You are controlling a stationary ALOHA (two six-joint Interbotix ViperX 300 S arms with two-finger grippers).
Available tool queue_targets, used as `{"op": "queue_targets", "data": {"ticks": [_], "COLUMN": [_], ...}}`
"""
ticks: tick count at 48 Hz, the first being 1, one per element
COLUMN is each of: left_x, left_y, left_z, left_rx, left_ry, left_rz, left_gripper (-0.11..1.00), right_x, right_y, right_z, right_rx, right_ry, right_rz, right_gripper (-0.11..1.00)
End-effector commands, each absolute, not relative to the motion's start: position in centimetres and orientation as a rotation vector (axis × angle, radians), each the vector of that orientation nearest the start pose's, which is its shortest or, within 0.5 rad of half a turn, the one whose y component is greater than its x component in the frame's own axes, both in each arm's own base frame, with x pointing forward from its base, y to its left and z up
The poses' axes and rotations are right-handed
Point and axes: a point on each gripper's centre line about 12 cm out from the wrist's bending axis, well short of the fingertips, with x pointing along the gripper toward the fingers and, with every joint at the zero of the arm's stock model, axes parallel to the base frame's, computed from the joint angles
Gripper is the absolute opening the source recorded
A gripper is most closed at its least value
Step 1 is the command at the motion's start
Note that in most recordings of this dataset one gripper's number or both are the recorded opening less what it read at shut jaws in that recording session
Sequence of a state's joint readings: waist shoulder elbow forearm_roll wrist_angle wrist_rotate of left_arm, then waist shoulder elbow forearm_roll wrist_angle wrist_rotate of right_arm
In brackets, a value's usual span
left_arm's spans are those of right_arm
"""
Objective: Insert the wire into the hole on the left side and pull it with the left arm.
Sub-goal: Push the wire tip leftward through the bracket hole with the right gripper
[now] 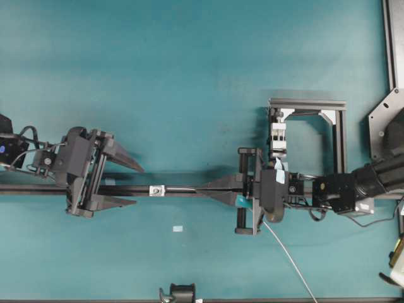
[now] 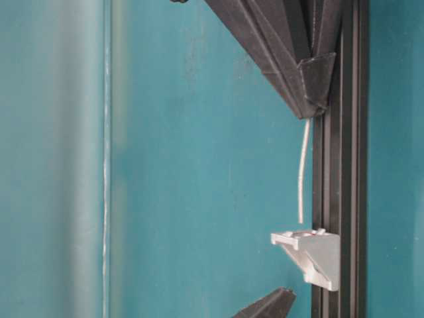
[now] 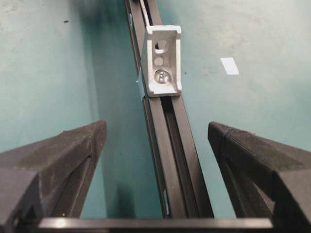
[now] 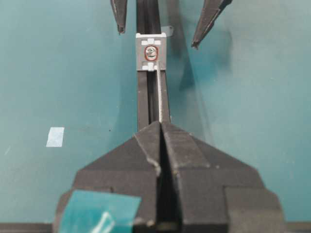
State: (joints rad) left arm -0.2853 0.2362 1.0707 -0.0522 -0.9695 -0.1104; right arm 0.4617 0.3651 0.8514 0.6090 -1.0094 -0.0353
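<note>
reaching from right fingers (image 4: 160,127), wire (image 4: 159,94) stops just short of the hole (image 4: 151,53).

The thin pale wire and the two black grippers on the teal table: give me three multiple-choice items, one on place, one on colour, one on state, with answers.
1. Where is the free tip of the thin pale grey-white wire?
A. at the small white-silver bracket block on the black rail
B. lying on the table
C. between the left gripper's fingers

2. What colour is the small tape rectangle on the table?
A. red
B. white
C. black

3. How do the grippers stand?
A. both open
B. left shut, right open
C. left open, right shut on the wire

Answers: 1 A, the wire runs from the right gripper up to the bracket block on the rail. 2 B, the tape rectangle is white. 3 C, the left gripper is spread either side of the rail.
</note>
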Motion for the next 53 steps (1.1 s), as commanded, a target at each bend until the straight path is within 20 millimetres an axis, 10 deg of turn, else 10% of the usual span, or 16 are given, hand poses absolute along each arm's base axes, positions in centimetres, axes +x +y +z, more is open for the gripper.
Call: {"op": "queue_targets", "data": {"ticks": [1, 53], "left_x": [31.1, 31.2], "left_y": [-8.4, -8.4], "left_z": [8.5, 8.6], "left_rx": [-0.088, -0.085], "left_ry": [0.312, 0.306], "left_rz": [-0.215, -0.214], "left_gripper": [0.67, 0.67], "right_x": [35.6, 38.2], "right_y": [11.1, 10.3], "right_z": [7.9, 7.5], "right_rx": [0.18, 0.185], "right_ry": [0.242, 0.261], "right_rz": [-0.079, -0.081], "right_gripper": [0.01, 0.01]}}
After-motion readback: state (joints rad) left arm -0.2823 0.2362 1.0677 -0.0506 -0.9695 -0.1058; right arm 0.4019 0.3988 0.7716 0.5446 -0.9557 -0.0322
